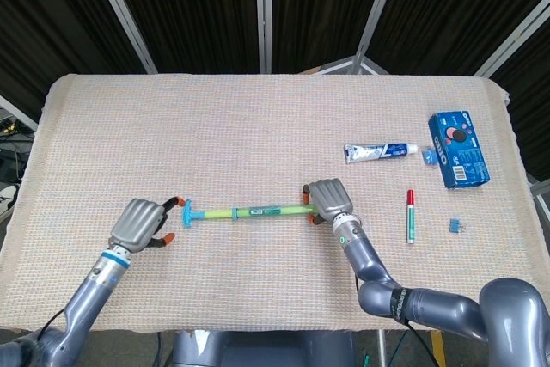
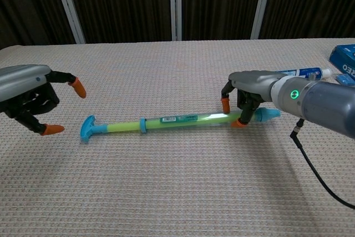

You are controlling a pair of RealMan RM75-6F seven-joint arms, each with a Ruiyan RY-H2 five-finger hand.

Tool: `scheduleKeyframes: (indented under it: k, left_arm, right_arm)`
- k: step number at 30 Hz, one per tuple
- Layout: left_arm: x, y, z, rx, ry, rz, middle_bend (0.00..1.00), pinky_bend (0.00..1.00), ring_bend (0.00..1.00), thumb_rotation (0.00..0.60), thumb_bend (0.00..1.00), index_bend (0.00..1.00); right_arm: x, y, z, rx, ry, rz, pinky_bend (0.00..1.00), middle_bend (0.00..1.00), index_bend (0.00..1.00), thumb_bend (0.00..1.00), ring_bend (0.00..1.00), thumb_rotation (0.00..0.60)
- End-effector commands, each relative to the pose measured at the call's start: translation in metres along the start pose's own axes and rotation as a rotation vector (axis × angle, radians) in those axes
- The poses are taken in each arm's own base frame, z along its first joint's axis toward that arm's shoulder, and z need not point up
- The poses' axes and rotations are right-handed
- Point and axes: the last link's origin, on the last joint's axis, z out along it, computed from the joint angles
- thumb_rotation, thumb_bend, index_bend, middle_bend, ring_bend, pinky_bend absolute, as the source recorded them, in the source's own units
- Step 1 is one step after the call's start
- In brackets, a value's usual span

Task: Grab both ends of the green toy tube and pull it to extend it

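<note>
The tube (image 2: 166, 121) lies flat on the tabletop (image 1: 258, 126) toward its near edge, its long axis running nearly parallel to that edge, from the left side to the right. Its blue T-cap (image 2: 87, 127) marks the left end; a blue tip (image 2: 267, 115) marks the right end.

The right hand (image 2: 249, 90) is already on the job: its orange-tipped fingers (image 2: 226, 104) curl down over the tube just inside the tip, one in front and one behind, so it appears to pinch the tube there.

The left hand (image 2: 28, 95) sits just left of the T-cap, apart from it, fingers spread with thumb and finger tips pointing right, toward the cap. It holds nothing. The cap lies straight along the tube's axis from that opening, so the left hand likely needs only a short travel right, in line with the tube, before closing.

Toward the right edge lie a toothpaste (image 1: 380, 152) and a blue box (image 1: 458, 149), farther back, and a marker and a clip, about level with the tube, all well apart from it.
</note>
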Motion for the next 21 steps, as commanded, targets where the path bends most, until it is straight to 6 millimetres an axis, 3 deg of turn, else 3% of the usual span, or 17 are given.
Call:
scheduleKeyframes:
  k: [1, 8, 21]
  left_arm:
    - [-0.008, 0.017, 0.029, -0.035, -0.020, -0.014, 0.88, 1.00, 0.84, 0.600, 0.29, 0.33]
    - [-0.020, 0.029, 0.057, -0.022, -0.079, -0.049, 0.88, 1.00, 0.83, 0.600, 0.30, 0.38]
    - [-0.028, 0.025, 0.069, 0.057, -0.159, -0.092, 0.88, 1.00, 0.83, 0.600, 0.33, 0.41]
  right_arm:
    - [0.001, 0.000, 0.000, -0.003, -0.002, -0.002, 1.00, 1.00, 0.65, 0.40, 1.00, 0.600]
    - [0.003, 0.001, 0.000, -0.011, -0.002, 0.001, 1.00, 1.00, 0.66, 0.41, 1.00, 0.600]
    - [0.006, -0.003, 0.000, -0.005, 0.008, -0.010, 1.00, 1.00, 0.67, 0.41, 1.00, 0.600]
